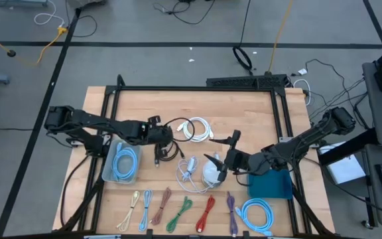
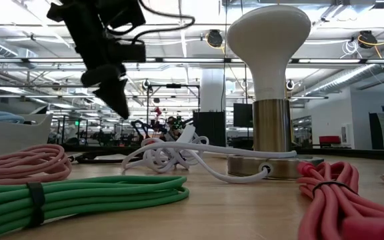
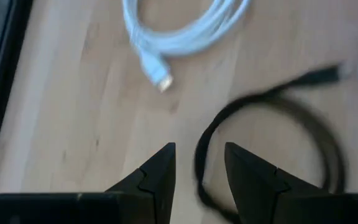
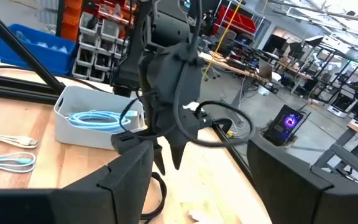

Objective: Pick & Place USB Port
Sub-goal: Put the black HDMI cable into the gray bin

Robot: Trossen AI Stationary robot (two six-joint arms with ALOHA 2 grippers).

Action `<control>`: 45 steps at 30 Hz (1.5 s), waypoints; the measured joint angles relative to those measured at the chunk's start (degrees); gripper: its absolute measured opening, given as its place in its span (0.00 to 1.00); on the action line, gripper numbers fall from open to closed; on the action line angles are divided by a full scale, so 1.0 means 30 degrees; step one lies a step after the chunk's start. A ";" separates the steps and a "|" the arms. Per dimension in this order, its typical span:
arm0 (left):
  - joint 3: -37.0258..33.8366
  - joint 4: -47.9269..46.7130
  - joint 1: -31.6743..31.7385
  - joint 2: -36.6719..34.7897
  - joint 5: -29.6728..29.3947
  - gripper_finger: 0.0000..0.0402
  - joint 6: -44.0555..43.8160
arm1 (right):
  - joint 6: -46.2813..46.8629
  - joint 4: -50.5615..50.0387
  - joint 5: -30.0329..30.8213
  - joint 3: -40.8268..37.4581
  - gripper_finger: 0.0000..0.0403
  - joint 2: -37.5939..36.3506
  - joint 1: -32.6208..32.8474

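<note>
The left gripper (image 3: 197, 171) hangs half open above the black cable (image 3: 272, 124), gripping nothing. The right gripper (image 1: 225, 158), partly open and empty, sits beside the white lamp (image 1: 210, 174).

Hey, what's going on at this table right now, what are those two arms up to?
Two robot arms are working over a wooden table strewn with coiled cables. The left gripper hangs just above a black cable near the table's middle, its fingers partly apart and holding nothing. The right gripper waits open beside a white lamp. One light blue cable already lies in the clear bin on the left.
</note>
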 joint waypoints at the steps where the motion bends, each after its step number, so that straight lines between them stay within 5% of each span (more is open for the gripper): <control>1: -0.0014 -0.0494 0.0104 0.0000 0.0059 0.36 -0.0014 | 0.0000 0.0007 -0.0007 0.0000 0.63 -0.0002 0.0000; 24: -0.4743 0.5861 0.2213 0.0001 0.3184 0.36 0.0218 | 0.0095 0.0121 -0.0056 -0.0007 0.63 -0.0002 0.0000; 32: -0.4820 0.6464 0.2681 0.2476 0.4290 0.35 -0.0260 | 0.0153 -0.0052 -0.0068 -0.0022 0.63 0.0003 0.0000; 34: -0.4676 0.6697 0.2659 0.3033 0.4241 0.31 -0.0835 | 0.0152 -0.0045 -0.0063 -0.0022 0.63 -0.0002 0.0000; 38: -0.4479 0.6336 0.2465 0.2795 0.4558 0.07 -0.1388 | 0.0131 -0.0032 -0.0070 -0.0022 0.63 -0.0002 0.0000; 45: -0.2391 0.1363 0.2404 -0.0679 0.3151 0.06 -0.3838 | 0.0138 -0.0189 -0.0071 -0.0022 0.63 -0.0001 0.0000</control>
